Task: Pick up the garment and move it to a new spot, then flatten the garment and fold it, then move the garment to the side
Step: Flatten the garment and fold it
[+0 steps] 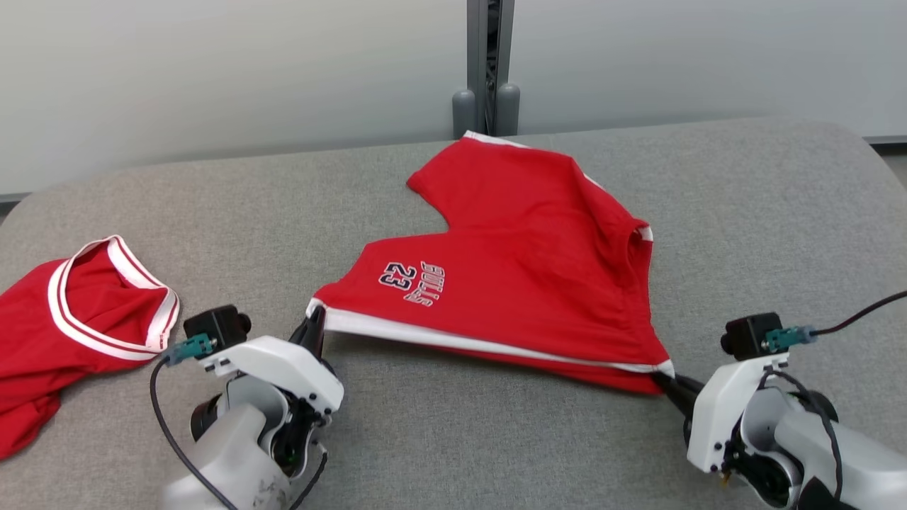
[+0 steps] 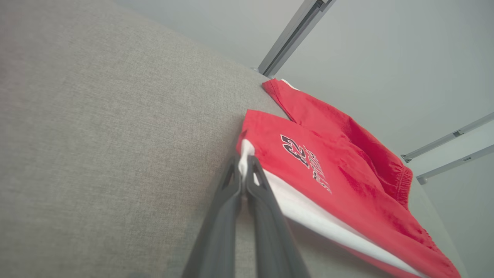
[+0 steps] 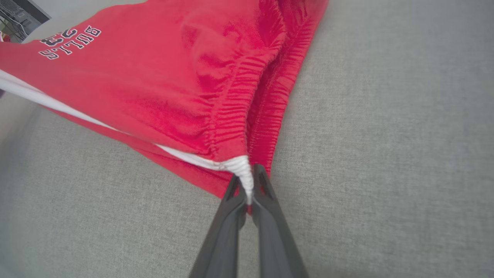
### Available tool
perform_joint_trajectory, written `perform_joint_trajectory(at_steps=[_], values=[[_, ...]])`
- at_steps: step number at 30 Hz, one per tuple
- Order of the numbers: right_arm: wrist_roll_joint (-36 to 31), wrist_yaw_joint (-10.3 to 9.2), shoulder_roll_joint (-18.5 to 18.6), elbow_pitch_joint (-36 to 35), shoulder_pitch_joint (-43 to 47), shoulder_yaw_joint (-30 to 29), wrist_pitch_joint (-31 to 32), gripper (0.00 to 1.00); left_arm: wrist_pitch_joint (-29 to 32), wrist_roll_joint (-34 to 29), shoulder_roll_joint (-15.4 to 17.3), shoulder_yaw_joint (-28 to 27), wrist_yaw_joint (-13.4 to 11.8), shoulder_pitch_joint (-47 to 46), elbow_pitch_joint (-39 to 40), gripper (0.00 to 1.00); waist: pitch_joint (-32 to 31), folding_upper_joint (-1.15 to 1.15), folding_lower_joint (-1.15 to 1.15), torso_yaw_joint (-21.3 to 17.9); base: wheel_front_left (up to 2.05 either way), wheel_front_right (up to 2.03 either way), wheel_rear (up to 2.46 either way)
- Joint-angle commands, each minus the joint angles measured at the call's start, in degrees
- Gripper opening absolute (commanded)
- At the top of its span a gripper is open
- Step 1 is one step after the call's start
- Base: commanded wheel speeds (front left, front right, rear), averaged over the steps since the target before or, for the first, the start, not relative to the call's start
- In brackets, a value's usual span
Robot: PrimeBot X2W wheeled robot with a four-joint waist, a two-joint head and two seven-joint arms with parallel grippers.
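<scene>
**Shorts being held taut by one side**

The left gripper (image 1: 316, 327) is pinching shut on the hem corner of the shorts (image 1: 524, 283). The right gripper (image 1: 665, 381) is clamping shut on the waistband corner. The white stripe (image 1: 460, 343) is running tight between them, and this near edge is riding just above the grey pad (image 1: 453, 439). The rest of the shorts is lying on the pad and trailing away from the robot, with one leg reaching the far edge. A jersey (image 1: 78, 319) is sitting well apart at the robot's left.

By the look of it, the robot is working between carrying and flattening: the cloth is stretched along one side but not yet lying smooth. A ridge is bunching up near the waistband, and the far leg is sitting askew. The next move is likely calling for both arms to travel together, keeping the stripe tight. Lowering the edge evenly should let the cloth settle flat before any fold.
</scene>
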State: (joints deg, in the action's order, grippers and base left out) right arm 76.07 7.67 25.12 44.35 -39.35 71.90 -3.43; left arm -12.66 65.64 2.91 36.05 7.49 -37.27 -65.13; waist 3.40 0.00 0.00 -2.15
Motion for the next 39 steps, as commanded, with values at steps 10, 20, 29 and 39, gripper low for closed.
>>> perform_joint_trajectory(at_steps=[10, 20, 29, 39], values=[[-1.5, -0.32, 2.6, -4.2, 6.8, 1.0, -1.6, 0.0, -1.0, 1.7, 2.8, 0.6, 0.0, 7.5, 3.2, 0.0, -3.4, 0.0, 0.0, 0.7, 0.0, 0.0, 0.0], [-1.1, -0.33, 6.1, -8.0, 12.9, 1.1, -1.8, 0.0, -1.2, 1.8, 5.1, 1.9, 0.0, 12.2, 6.9, 0.0, -4.3, 0.0, 0.0, 1.5, 0.0, 0.0, 0.0], [-1.1, -0.38, 7.7, -10.4, 15.6, -0.1, -2.5, 0.0, -1.2, 2.7, 7.0, 1.2, -0.8, 14.8, 10.1, 0.0, -4.3, 0.0, 0.0, 1.1, 0.0, 0.0, 0.0], [-1.1, -0.35, 5.8, -12.9, 15.0, -3.1, -4.5, 0.0, -0.4, 3.2, 7.8, 0.4, -2.8, 13.7, 15.8, 0.0, -3.7, 0.0, 0.0, 1.1, 0.0, 0.0, 0.0]])
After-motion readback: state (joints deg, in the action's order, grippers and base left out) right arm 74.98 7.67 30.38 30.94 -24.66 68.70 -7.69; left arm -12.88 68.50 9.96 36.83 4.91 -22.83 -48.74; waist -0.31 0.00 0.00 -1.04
